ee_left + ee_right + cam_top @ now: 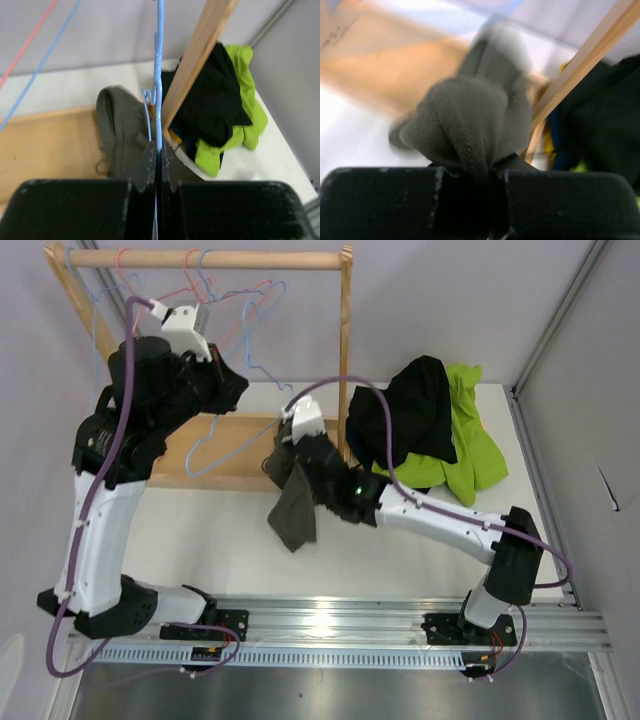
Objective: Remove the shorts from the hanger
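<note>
Clamping the wire of a light blue hanger [159, 60], the left jaws are clenched shut. The right jaws grasp a bunched fold of the olive-grey shorts [465, 115], which dangle just beside the wooden rack post [346, 340]. If fabric catches on the hanger, pulling could yank the wire loose or tip the rack.

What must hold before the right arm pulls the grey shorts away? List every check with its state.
1. Left gripper clamps the blue hanger: ok.
2. Right gripper holds the grey shorts: ok.
3. Shorts free of the hanger's clip: cannot tell.
4. Wooden post out of the pull path: cannot tell.
</note>
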`<state>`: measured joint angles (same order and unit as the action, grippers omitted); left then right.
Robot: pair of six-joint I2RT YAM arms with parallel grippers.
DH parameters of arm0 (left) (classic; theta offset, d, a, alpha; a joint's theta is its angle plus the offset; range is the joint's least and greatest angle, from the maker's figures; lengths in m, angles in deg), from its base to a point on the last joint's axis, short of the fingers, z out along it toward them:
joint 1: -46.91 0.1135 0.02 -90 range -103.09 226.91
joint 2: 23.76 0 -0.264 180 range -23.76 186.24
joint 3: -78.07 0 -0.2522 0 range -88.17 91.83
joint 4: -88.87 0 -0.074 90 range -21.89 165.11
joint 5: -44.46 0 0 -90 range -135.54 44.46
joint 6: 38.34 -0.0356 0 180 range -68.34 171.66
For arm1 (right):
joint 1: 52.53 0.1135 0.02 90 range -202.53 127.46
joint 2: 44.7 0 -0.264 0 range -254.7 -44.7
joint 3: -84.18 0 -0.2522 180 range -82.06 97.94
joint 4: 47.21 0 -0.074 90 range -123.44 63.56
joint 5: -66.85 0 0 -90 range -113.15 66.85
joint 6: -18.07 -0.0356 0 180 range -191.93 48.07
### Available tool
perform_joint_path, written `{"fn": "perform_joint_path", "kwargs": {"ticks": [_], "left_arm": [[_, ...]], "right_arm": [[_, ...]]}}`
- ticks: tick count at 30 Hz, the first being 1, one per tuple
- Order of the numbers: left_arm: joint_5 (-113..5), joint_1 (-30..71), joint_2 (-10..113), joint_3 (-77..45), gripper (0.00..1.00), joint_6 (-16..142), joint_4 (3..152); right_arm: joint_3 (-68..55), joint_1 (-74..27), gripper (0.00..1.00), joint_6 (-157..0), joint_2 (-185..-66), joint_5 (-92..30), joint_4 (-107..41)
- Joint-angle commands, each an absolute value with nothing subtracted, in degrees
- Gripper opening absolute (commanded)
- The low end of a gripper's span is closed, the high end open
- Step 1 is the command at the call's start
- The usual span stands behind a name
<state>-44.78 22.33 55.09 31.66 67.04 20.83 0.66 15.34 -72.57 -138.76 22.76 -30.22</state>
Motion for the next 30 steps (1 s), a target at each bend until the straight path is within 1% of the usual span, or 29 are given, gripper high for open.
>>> {"fn": "perform_joint_path", "kwargs": {"ticks": [1, 2, 4, 7, 10, 11, 13, 14, 15, 16, 17, 18, 19, 20, 21, 23, 25, 27, 30], "left_arm": [[-43.78, 21.59, 49.02, 29.61, 0.0, 65.99, 16.85], [-43.34, 21.59, 47.79, 29.17, 0.0, 65.64, 16.49], [-42.73, 21.59, 46.56, 28.03, 0.0, 64.94, 18.32], [-40.89, 21.59, 46.37, 28.81, 0.0, 63.35, 21.84], [-38.95, 21.59, 50.49, 33.11, 0.0, 62.3, 23.95], [-38.51, 21.59, 51.9, 35.47, 0.0, 62.12, 24.31], [-38.24, 21.51, 56.47, 39.17, 0.0, 61.86, 25.1], [-38.07, 21.59, 57.79, 42.32, 0.0, 61.68, 25.53], [-37.8, 21.59, 59.19, 43.4, 0.0, 61.59, 26.58], [-37.72, 21.68, 61.73, 44.45, 0.0, 61.42, 27.2], [-37.54, 21.68, 62.8, 45.85, 0.0, 61.33, 27.9], [-37.36, 21.77, 63.68, 46.82, 0.0, 61.42, 29.65], [-37.19, 21.77, 65.34, 47.27, 0.0, 61.5, 30.45], [-37.01, 21.86, 66.06, 47.71, 0.0, 61.68, 31.33], [-36.84, 22.03, 66.67, 47.63, 0.0, 61.94, 33.34], [-36.49, 22.21, 68.77, 47.62, 0.0, 62.47, 35.46], [-35.44, 22.47, 70.36, 48.23, 0.0, 62.91, 36.35], [-34.82, 22.73, 72.38, 48.33, 0.0, 63.0, 37.66], [-34.29, 23.09, 73.97, 49.29, 0.0, 62.91, 38.37]], "right_arm": [[9.16, 8.91, 0.0, -68.06, -139.97, 15.09, -33.62], [10.48, 7.42, 0.0, -68.23, -140.32, 14.91, -30.66], [9.27, 7.23, 0.0, -69.81, -139.1, 15.78, -30.37], [1.46, 9.42, 0.0, -73.84, -132.96, 16.57, -31.86], [-8.03, 15.91, 0.0, -76.84, -125.23, 23.24, -32.65], [-10.41, 20.72, 0.0, -77.46, -123.21, 28.83, -32.31], [-15.69, 26.36, 0.0, -80.09, -117.32, 33.87, -29.68], [-17.09, 29.7, 0.0, -82.71, -115.3, 36.59, -26.1], [-18.33, 37.65, 0.0, -84.74, -113.28, 43.14, -23.63], [-20.08, 41.99, 0.0, -87.28, -109.51, 46.52, -20.73], [-20.53, 46.39, 0.0, -93.92, -108.0, 49.94, -13.57], [-20.45, 54.96, 0.0, -99.64, -106.85, 55.72, -7.93], [-19.23, 58.52, 0.0, -106.05, -105.71, 57.35, -1.26], [-18.17, 61.6, 0.0, -120.21, -105.7, 57.88, 12.3], [-17.29, 64.85, 0.0, -126.79, -105.96, 57.71, 18.35], [-14.93, 65.41, 0.0, -137.35, -108.06, 57.19, 30.12], [-13.43, 65.24, 0.0, -139.85, -109.99, 58.67, 35.17], [-10.61, 64.8, 0.0, -142.31, -112.89, 60.78, 37.47], [-8.41, 63.13, 0.0, -139.71, -114.57, 63.6, 37.05]]}}
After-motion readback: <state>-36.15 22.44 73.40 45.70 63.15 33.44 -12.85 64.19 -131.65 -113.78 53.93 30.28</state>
